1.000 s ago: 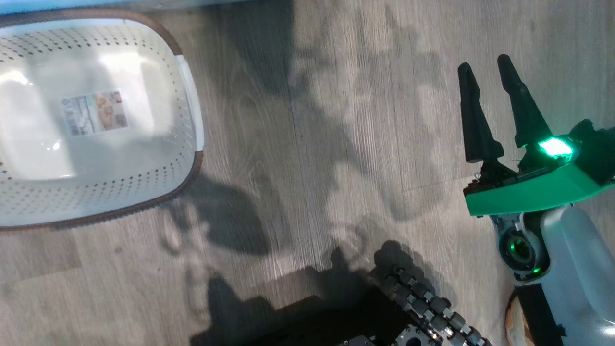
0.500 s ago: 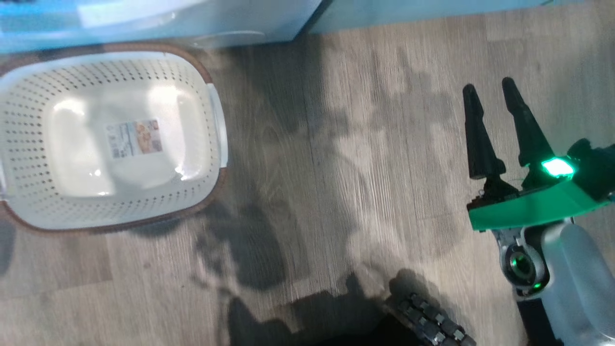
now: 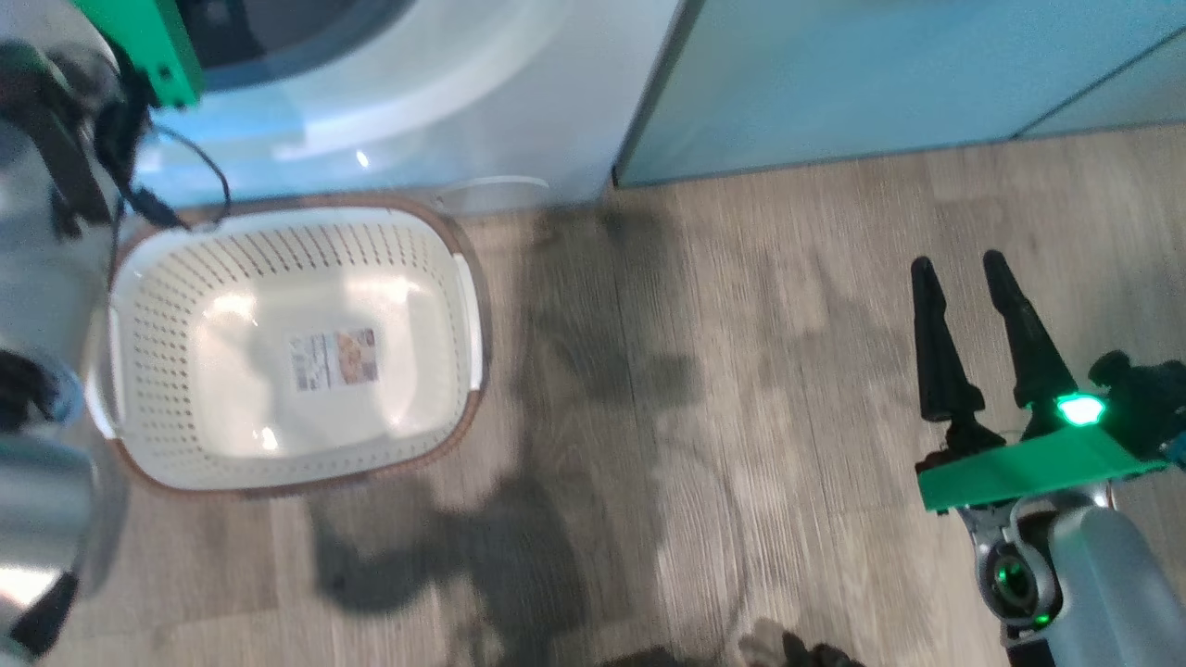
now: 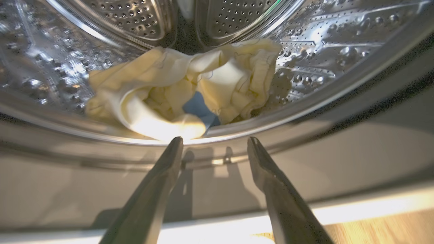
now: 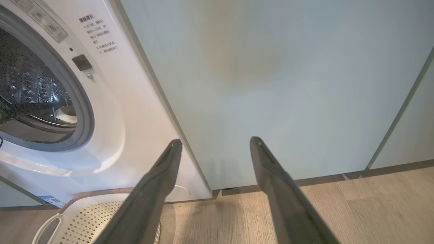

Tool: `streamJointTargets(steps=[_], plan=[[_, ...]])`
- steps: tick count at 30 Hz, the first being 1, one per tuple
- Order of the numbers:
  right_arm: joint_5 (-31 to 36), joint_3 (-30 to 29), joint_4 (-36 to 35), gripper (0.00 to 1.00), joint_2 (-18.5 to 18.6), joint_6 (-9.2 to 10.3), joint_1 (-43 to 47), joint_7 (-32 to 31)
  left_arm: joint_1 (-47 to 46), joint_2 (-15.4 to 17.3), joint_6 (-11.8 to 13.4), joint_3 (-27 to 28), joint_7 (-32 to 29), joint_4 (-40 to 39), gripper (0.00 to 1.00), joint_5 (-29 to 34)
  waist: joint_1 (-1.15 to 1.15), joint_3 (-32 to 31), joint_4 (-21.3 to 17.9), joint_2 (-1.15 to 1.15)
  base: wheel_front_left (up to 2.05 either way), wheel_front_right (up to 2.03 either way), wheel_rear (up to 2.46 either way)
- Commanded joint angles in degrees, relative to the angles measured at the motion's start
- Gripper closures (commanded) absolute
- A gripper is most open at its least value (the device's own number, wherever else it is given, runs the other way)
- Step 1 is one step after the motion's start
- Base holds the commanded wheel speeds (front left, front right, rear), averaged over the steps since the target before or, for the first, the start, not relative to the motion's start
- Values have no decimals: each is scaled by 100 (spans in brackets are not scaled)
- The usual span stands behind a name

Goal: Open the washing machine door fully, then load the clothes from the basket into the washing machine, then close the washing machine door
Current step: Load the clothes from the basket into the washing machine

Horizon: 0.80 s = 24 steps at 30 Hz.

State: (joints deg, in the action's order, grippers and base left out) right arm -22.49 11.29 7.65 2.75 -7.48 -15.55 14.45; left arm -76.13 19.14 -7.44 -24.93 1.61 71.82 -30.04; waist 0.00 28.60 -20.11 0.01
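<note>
The cream basket (image 3: 278, 248) stands on the floor in front of the white washing machine (image 3: 435, 111), with just a label on its floor. The pale yellow clothes (image 4: 176, 84) lie bunched in the steel drum (image 4: 325, 40), a blue patch showing. My left gripper (image 4: 215, 139) is open at the drum's mouth, its fingertips just short of the clothes and holding nothing. My right gripper (image 3: 957, 261) hangs open over bare floor to the right, facing the cabinet. The right wrist view shows the machine (image 5: 118, 101), its open mouth and the basket (image 5: 84, 220). The washing machine door is out of view.
Pale green cabinets (image 3: 880, 83) stand right of the machine, and their front (image 5: 288, 84) faces my right gripper (image 5: 216, 140). My left arm (image 3: 37, 278) runs up the left edge beside the basket. Wood floor (image 3: 723, 417) lies between basket and right gripper.
The head camera has tilted up, so the basket sits lower in the picture and the machine, cabinets and my left arm have come into view. The right gripper stays open.
</note>
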Motion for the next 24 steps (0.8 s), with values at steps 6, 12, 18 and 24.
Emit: streamJointTargets(steps=[6, 12, 18, 24], plan=[[196, -47, -102, 0, 13, -1, 291, 55, 538, 187, -4, -116, 31, -478, 0, -466, 0, -707, 267, -1, 0, 0, 0], [249, -122, -81, 0, 51, -1, 523, 55, 1244, 216, -4, -221, 313, -860, 0, -866, 0, -1175, 398, -1, 0, 0, 0], [264, -219, -76, 0, 143, -1, 792, 55, 2177, 317, -4, -229, 969, -1214, 0, -1176, 0, -1632, 514, -1, 0, 0, 0], [268, -307, -67, 0, 211, -1, 999, 55, 3125, 522, 3, -82, 1313, -1647, 0, -1270, 0, -1991, 605, -1, 0, 0, 0]])
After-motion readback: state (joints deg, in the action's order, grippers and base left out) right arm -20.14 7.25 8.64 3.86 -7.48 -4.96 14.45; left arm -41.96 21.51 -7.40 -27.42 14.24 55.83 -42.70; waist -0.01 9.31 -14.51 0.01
